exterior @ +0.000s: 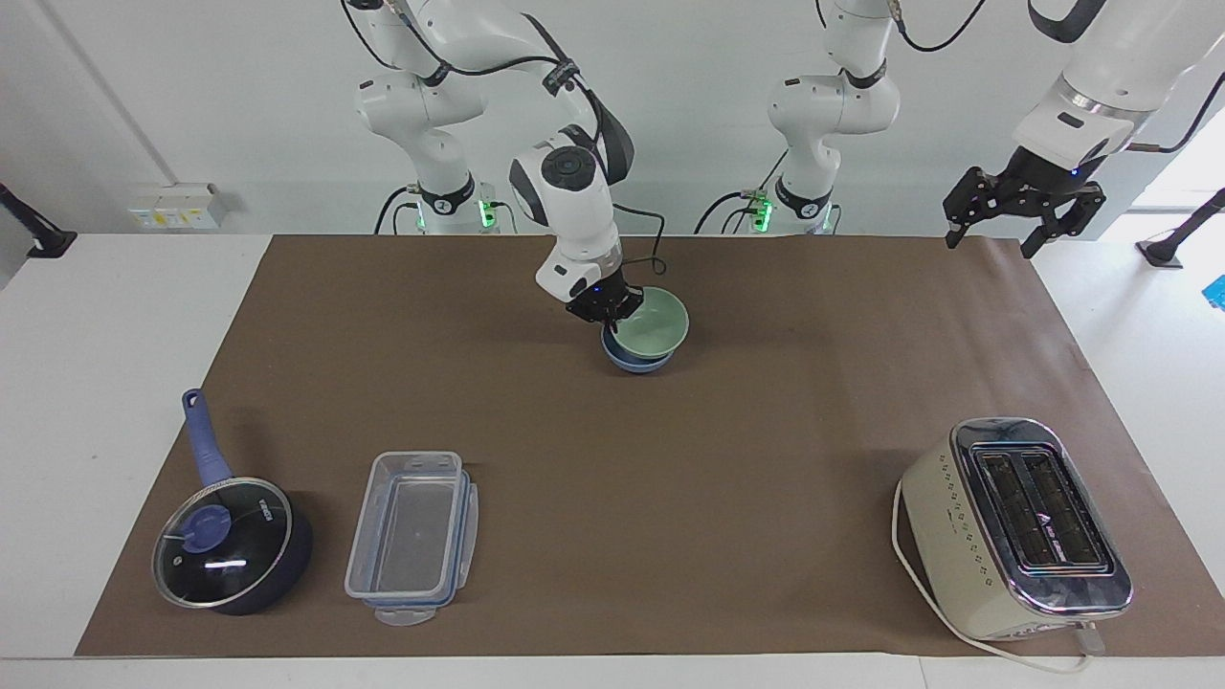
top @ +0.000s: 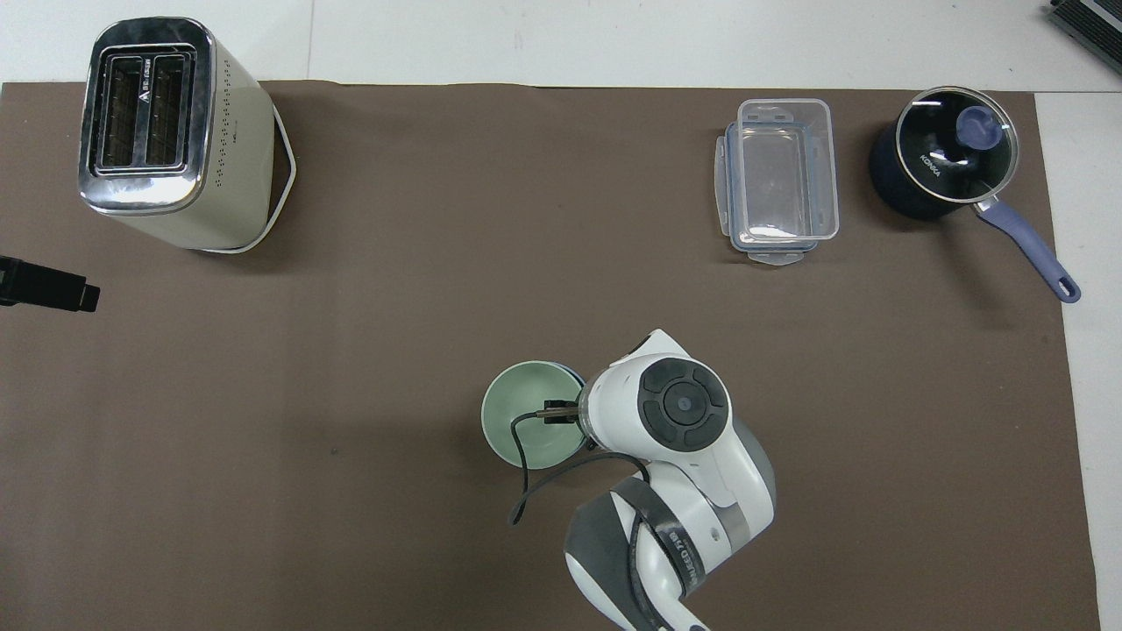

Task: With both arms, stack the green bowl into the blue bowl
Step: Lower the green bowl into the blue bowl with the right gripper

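The green bowl (exterior: 655,323) is tilted and sits over the blue bowl (exterior: 634,363) near the robots' edge of the brown mat, at the middle. Its underside meets the blue bowl's rim. My right gripper (exterior: 605,306) is shut on the green bowl's rim on the side toward the right arm's end. In the overhead view the green bowl (top: 524,423) covers nearly all of the blue bowl, and the right wrist hides the gripper. My left gripper (exterior: 1022,209) waits, raised and open, over the middle of the mat's edge at the left arm's end.
A cream toaster (exterior: 1014,528) stands far from the robots at the left arm's end. A clear plastic container (exterior: 412,538) and a dark blue lidded saucepan (exterior: 230,544) stand far from the robots at the right arm's end. The left gripper's tip (top: 48,287) shows at the overhead view's edge.
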`<state>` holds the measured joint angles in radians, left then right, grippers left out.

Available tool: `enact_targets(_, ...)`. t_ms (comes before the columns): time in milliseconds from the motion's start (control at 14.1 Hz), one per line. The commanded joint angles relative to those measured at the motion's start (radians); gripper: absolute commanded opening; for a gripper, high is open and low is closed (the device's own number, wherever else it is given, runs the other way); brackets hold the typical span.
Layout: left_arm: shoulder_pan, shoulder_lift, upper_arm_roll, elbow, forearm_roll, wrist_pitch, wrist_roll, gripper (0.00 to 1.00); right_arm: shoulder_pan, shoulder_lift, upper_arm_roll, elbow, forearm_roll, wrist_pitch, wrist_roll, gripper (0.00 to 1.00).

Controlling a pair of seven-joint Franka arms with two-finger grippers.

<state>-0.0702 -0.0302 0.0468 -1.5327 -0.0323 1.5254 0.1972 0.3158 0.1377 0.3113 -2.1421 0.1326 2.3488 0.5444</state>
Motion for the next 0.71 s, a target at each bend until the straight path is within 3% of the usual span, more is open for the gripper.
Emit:
enact_targets(0, -0.002, 0.001, -0.004, 0.008, 0.011, -0.019, -0.001, 1.0, 0.003, -0.01, 0.0, -0.027, 0.012, 0.038, 0.006, 0.0)
enact_targets(425, 0.0, 0.0, -0.004, 0.009, 0.011, -0.019, 0.001, 1.0, 0.002, -0.012, -0.001, -0.028, 0.012, 0.032, 0.008, 0.0)
enact_targets(638, 0.0, 0.0, -0.007, 0.009, 0.011, -0.016, 0.001, 1.0, 0.002, -0.01, -0.003, -0.022, 0.012, 0.032, 0.014, 0.43)
